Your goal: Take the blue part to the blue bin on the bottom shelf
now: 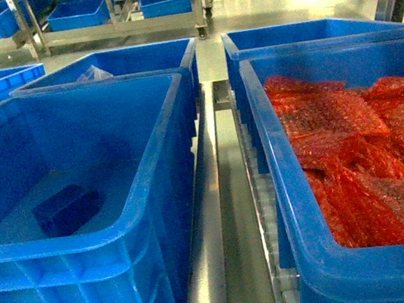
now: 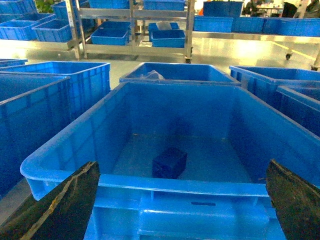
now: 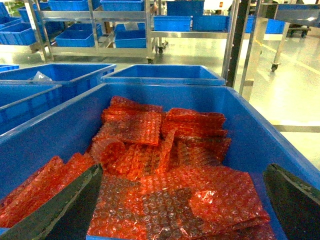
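Left jaws (image 2: 182, 200) spread wide, empty, at blue bin (image 2: 60, 150) near rim; blue part (image 2: 169, 162) ahead, below, long axis slanted; right jaws (image 3: 182, 200) spread over red bags (image 3: 165, 150), farther off.

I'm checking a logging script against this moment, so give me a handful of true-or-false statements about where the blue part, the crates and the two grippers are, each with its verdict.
1. The blue part lies on the floor of the blue bin. True.
2. The left gripper is shut on the blue part. False: its fingers stand wide apart outside the bin's near rim, holding nothing.
3. The crate under the right gripper holds red bubble-wrap bags. True.
4. The blue part sits among the red bags. False: it is alone in the other crate, left of the bagged one in the head view.
5. The right gripper grips a bag. False: its fingers are spread above the bags, empty.
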